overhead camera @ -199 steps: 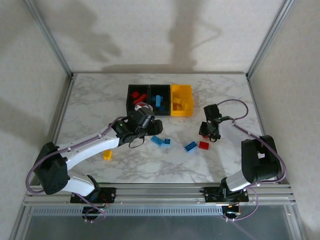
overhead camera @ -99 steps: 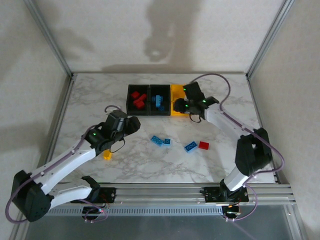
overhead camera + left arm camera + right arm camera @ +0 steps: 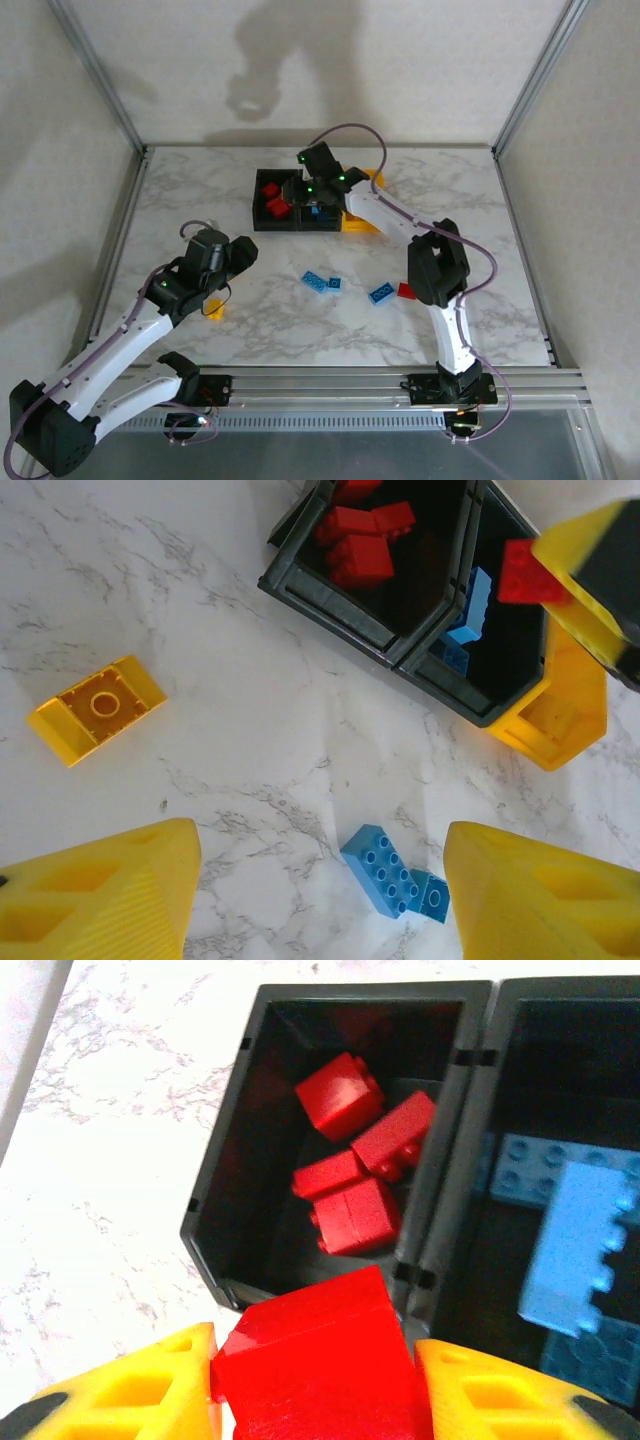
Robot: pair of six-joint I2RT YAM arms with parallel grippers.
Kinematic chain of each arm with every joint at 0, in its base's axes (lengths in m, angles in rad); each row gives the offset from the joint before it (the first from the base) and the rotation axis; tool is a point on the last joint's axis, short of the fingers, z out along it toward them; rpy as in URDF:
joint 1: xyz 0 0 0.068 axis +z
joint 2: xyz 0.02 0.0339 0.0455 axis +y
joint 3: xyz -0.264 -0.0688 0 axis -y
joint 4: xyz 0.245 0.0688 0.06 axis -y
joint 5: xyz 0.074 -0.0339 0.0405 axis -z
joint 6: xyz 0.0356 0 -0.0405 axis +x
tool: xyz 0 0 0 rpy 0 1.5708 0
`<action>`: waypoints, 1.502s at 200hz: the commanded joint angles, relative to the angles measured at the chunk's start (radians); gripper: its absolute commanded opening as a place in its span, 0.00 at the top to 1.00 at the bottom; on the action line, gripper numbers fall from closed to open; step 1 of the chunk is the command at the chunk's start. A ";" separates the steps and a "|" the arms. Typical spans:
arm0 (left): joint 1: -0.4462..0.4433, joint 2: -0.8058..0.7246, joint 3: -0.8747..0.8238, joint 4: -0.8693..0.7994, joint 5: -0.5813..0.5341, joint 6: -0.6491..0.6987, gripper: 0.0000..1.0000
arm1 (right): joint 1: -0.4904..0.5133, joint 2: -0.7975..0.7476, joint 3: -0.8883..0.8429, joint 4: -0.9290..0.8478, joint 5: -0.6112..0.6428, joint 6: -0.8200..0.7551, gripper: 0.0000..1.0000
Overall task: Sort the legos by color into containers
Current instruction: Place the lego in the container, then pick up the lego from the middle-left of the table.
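**Red brick held over the bins; left gripper spread**

Right wrist view: your right gripper [image 3: 312, 1385] is clamped on a red brick [image 3: 312, 1335], a glossy, smooth-sided block pinched between two ribbed yellow fingers [image 3: 150, 1385]. The brick hangs over the red bin [image 3: 220, 1160], close to the wall shared with the middle bin [image 3: 560, 1060]. You cannot tell its height above the rim. Four loose red bricks [image 3: 358, 1215] lie on the red bin's floor, and studded blue bricks [image 3: 575, 1250] lie in the middle bin.

The bins [image 3: 275, 224] are thin-walled rectangular plastic, joined in a row, with the yellow bin [image 3: 560, 725] at the right end.

Your left gripper [image 3: 318, 855] stands spread, with nothing between its wedge-shaped fingers. It is over the table [image 3: 190, 190], near-left of the bins and well apart from them.

The table is white marble-patterned with grey veins, edged by metal rails [image 3: 122, 228]. Broad marble lies left and right of the bins, with a narrower strip behind them.

On the bins' near side lie:
- a yellow brick [image 3: 214, 309]
- two touching blue pieces [image 3: 322, 283]
- a single blue brick [image 3: 381, 294], with a loose red brick [image 3: 407, 291] just beside it
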 commanded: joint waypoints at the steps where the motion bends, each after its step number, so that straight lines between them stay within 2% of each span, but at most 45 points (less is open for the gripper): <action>1: 0.014 -0.011 -0.007 -0.028 0.015 -0.013 0.35 | 0.023 0.083 0.118 -0.041 -0.033 0.010 0.60; 38: 0.017 -0.014 -0.008 -0.031 0.016 -0.017 0.35 | 0.029 0.210 0.275 -0.079 -0.061 0.019 0.57; 79: 0.016 -0.035 -0.011 -0.051 0.009 -0.029 0.35 | 0.030 0.270 0.358 -0.098 -0.039 0.021 0.47; 116: 0.017 -0.037 -0.018 -0.065 -0.001 -0.041 0.35 | 0.031 0.258 0.363 -0.093 -0.031 0.015 0.38; 157: 0.017 -0.004 -0.022 -0.076 -0.026 -0.057 0.33 | 0.030 0.179 0.318 -0.079 -0.010 -0.010 0.37; 184: 0.027 0.054 0.001 -0.090 -0.050 -0.032 0.31 | 0.029 0.053 0.185 -0.032 0.002 -0.026 0.37; 217: 0.072 0.176 0.035 -0.102 -0.043 0.059 0.26 | 0.027 -0.179 -0.114 0.078 0.000 -0.039 0.37; 270: 0.161 0.489 0.137 -0.107 -0.046 0.263 0.14 | 0.003 -0.551 -0.617 0.180 0.008 -0.046 0.37; 300: 0.190 0.642 0.201 -0.077 -0.040 0.346 0.11 | -0.047 -0.705 -0.806 0.175 0.020 -0.030 0.37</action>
